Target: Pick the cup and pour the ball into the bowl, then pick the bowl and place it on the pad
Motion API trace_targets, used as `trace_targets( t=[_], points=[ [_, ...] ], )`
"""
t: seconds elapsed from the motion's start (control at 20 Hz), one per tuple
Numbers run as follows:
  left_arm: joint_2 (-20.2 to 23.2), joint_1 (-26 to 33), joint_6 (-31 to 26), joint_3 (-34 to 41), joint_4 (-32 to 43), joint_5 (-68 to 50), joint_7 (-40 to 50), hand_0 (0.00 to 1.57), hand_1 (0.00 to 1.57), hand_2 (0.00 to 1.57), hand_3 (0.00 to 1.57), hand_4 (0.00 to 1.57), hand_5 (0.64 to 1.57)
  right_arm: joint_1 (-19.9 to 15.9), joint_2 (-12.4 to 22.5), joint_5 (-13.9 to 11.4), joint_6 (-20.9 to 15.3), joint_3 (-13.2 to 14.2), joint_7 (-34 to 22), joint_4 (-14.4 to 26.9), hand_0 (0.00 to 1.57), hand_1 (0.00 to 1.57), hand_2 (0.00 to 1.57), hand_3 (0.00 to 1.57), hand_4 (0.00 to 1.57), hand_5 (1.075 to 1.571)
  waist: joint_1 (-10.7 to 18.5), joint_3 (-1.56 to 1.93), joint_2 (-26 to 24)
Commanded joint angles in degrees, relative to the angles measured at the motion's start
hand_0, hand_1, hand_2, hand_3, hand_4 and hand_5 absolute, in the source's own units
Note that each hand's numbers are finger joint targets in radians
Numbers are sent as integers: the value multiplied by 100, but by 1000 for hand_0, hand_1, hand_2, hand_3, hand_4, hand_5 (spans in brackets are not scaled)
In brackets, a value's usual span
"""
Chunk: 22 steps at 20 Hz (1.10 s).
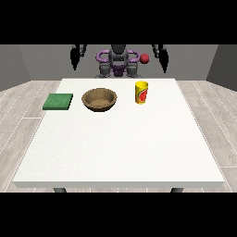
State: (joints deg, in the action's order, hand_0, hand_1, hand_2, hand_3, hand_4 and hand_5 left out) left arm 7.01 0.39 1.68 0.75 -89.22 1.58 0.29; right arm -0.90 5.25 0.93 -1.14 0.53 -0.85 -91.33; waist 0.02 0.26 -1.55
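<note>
Front view: red ball [145, 58] hangs above yellow cup [141, 92], so it may miss; both hands' finger states unclear.

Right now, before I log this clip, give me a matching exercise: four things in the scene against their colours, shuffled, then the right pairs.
Things:
1. pad
2. bowl
3. cup
4. ball

Colours:
A. red
B. yellow with a red mark
C. green
D. brown

Pairs: 1-C, 2-D, 3-B, 4-A
</note>
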Motion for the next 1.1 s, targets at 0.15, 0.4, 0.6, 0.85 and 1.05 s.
trace_targets(
  t=[0.15,0.4,0.6,0.85,1.05],
  points=[
    [215,-112,-99,40,-514,-76,438,0,0,0,0,0,1557,-88,231,29,22,70,-482,-485,0,0,0,0,0,1569,-44,-22,-1299],
    [155,-752,-299,679,-895,-1269,1255,0,0,0,0,0,1557,237,946,1291,1169,928,-462,-326,0,0,0,0,0,1570,-258,-22,-1035],
    [208,-496,-474,947,-637,-1329,353,0,0,0,0,0,1548,116,1279,1787,1592,1470,-285,-405,0,0,0,0,0,1571,-319,-27,-486],
    [539,-1015,-817,1351,-444,-1681,119,0,0,0,0,0,1542,-24,837,1188,1320,1181,242,-184,0,0,0,0,0,1570,-129,-27,75],
    [317,-1413,-510,1169,47,-1158,-626,0,0,0,0,0,1528,-502,890,1298,1369,1307,421,-8,0,0,0,0,0,1570,-268,-26,663]
  ],
)
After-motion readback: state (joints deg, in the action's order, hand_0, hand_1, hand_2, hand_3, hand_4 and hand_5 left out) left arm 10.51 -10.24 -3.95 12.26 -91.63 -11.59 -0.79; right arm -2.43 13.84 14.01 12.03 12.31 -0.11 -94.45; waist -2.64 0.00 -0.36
